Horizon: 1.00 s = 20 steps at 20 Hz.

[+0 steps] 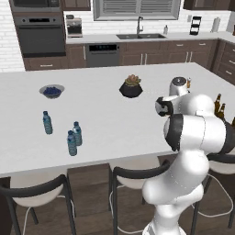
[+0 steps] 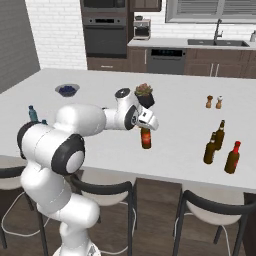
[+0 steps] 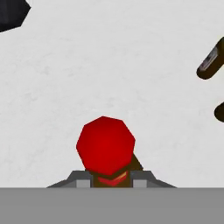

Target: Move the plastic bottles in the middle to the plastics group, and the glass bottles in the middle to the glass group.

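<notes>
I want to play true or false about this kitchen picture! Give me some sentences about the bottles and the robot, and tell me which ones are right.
1. The end effector is closed on a reddish-brown bottle with a red top. True.
2. Three small blue water bottles stand on the white counter. True.
3. The bowl of berries is tipped over on the floor. False: it sits upright on the counter.
4. Three dark long-necked bottles stand together toward the right end of the counter in the right base view. True.
5. The potted plant sits inside the sink. False: it sits on the counter, near the middle.
6. The two little shakers touch the dark bottles. False: they stand apart, farther back.
</notes>
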Motion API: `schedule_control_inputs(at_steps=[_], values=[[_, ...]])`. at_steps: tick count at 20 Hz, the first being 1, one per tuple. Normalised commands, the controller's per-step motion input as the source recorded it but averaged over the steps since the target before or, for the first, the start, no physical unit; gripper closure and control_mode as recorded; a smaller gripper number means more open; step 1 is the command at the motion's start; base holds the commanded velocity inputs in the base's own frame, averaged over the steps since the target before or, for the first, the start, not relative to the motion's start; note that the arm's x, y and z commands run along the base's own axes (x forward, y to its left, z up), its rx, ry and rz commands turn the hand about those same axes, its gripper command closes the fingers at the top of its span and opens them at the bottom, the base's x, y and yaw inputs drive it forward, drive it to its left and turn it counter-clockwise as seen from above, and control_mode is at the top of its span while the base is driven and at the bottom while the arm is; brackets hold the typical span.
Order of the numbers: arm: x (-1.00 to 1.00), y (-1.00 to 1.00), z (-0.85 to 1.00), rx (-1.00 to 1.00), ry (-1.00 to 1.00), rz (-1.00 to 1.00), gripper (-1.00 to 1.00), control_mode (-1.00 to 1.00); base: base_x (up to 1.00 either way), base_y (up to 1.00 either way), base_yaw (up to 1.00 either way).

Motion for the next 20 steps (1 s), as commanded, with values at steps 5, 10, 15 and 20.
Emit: schedule_control_inputs(at_steps=[5,10,15,20], values=[[0.0,-0.68,0.0,0.0,0.0,-0.2,1.0,-1.0,0.0,0.0,0.0],[0.11,-0.67,0.0,0.0,0.0,-0.15,1.0,-1.0,0.0,0.0,0.0],[0.22,-0.65,-0.04,0.01,-0.02,-0.07,1.0,-1.0,0.0,0.0,0.0],[0.16,-0.6,-0.09,0.02,-0.01,-0.06,1.0,-1.0,0.0,0.0,0.0]])
